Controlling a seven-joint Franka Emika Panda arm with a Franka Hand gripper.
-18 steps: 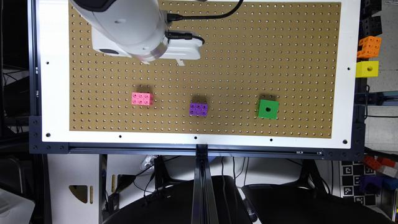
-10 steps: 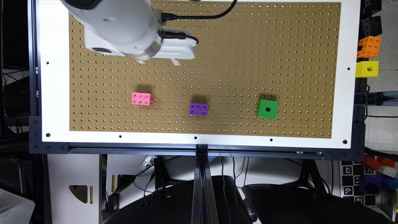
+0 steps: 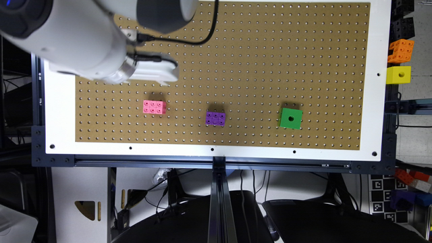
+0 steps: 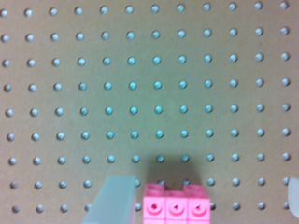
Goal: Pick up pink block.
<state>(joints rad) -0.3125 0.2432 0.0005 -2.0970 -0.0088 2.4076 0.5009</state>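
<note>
The pink block (image 3: 154, 107) lies flat on the brown pegboard surface (image 3: 256, 50), its face of 6 round holes turned toward the exterior camera. Take it as the landmark: the purple block (image 3: 215, 118) sits well apart from it toward the exterior view's right, and the green cube (image 3: 290, 118) lies further on past the purple one, so the 3 make a rough row along the near part of the board. None of them touch.

The white gripper (image 3: 153, 71) hangs above the board just beyond the pink block, on the side away from the board's near white border (image 3: 168, 152), with the bulky white arm (image 3: 74, 40) reaching in from the exterior view's left and a black cable (image 3: 189, 42) looping off it. It is clear of the block, not touching it.

In the wrist view the pink block (image 4: 176, 205) shows at the edge of the picture with 1 pale finger (image 4: 112, 200) just beside it and the tip of the other finger (image 4: 293, 196) far across from the first; the fingers are spread wide, with nothing held between them.

Off the board, well beyond the green cube, a yellow cube (image 3: 398, 74) and an orange block (image 3: 401, 51) sit at the side.
</note>
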